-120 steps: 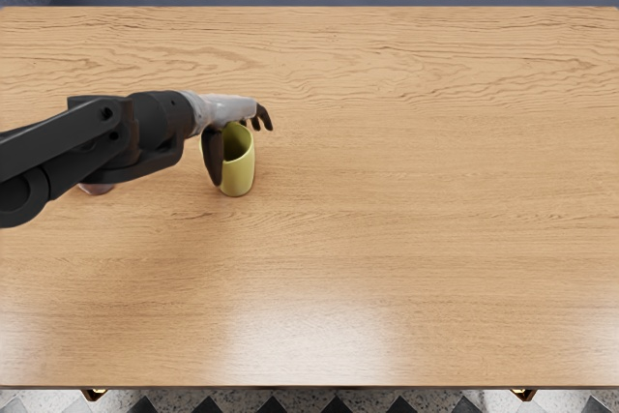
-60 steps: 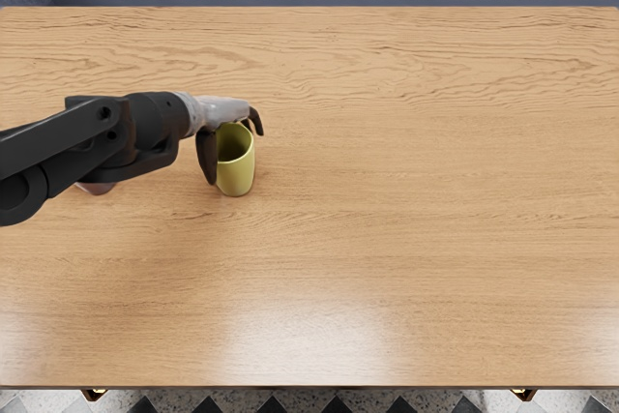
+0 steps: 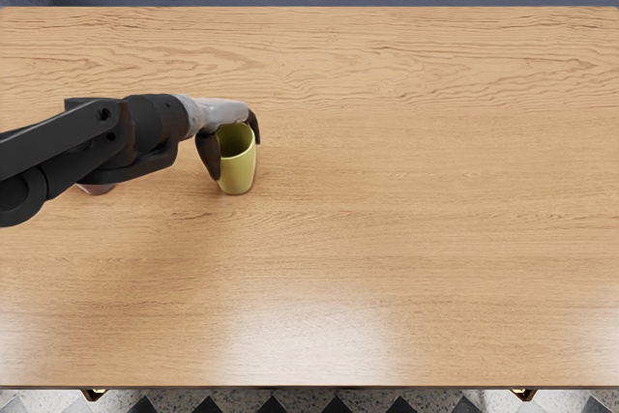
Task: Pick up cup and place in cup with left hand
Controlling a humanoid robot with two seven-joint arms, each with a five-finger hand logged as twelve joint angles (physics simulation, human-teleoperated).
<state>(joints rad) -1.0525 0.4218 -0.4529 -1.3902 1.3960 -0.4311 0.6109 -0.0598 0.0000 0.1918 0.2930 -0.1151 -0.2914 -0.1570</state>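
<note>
Your left hand (image 3: 224, 114) is closed on the yellow cup (image 3: 237, 171), with the dark thumb (image 3: 208, 155) down one side and the curled fingers (image 3: 254, 126) at the other, so you look to have a grasp near the rim. The cup sits just below the palm, close to upright, its mouth open towards you. You can't be sure from this angle whether its base is touching the table (image 3: 416, 239) or barely clear of it, so count the reach and the closing as done and the lift as unproven. To the left of the hand, back beneath your left arm (image 3: 97, 142), a reddish-brown object (image 3: 96, 189) peeks out; most of it is hidden, but it is probably the cup you have to place into. The two are apart, so the placing is all ahead of you. You'd next need to raise the yellow cup well clear, carry it leftward, line it up over that object, lower it in and let go.
</note>
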